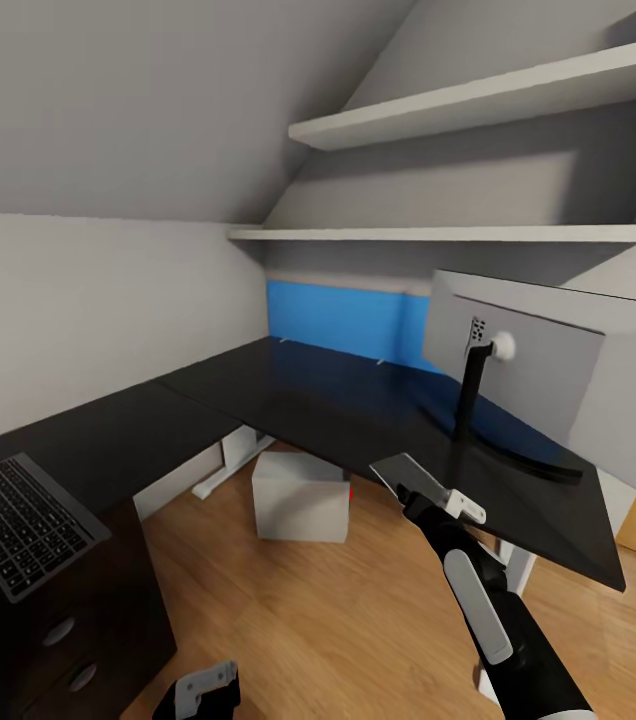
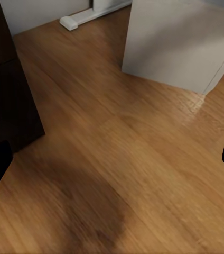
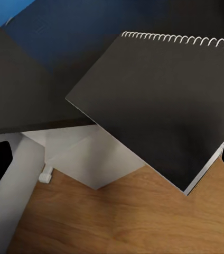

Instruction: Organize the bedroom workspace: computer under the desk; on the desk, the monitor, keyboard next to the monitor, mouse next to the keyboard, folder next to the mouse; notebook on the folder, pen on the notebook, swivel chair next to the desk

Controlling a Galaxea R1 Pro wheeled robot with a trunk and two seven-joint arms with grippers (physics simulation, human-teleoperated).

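The black desk (image 1: 288,400) runs in an L under the sloped ceiling. On its right end stands the monitor (image 1: 548,375), its grey back towards me. The keyboard (image 1: 23,525) lies askew on the left wing, one corner past the edge. The white computer (image 1: 301,497) (image 2: 180,42) sits on the floor under the desk. The dark spiral-bound notebook (image 1: 405,470) (image 3: 154,106) rests at the desk's (image 3: 33,90) front edge with a corner overhanging. My right gripper (image 1: 420,487) (image 3: 112,161) is open close over it. My left gripper (image 1: 208,685) (image 2: 112,159) hangs open above the floor. Mouse, folder, pen and swivel chair are out of view.
A black drawer unit (image 1: 88,630) (image 2: 6,95) stands under the desk's left wing. Two white shelves (image 1: 478,100) hang above the monitor. White desk legs (image 1: 223,470) stand beside the computer. Wood floor (image 1: 338,620) lies open between the drawer unit and my right arm.
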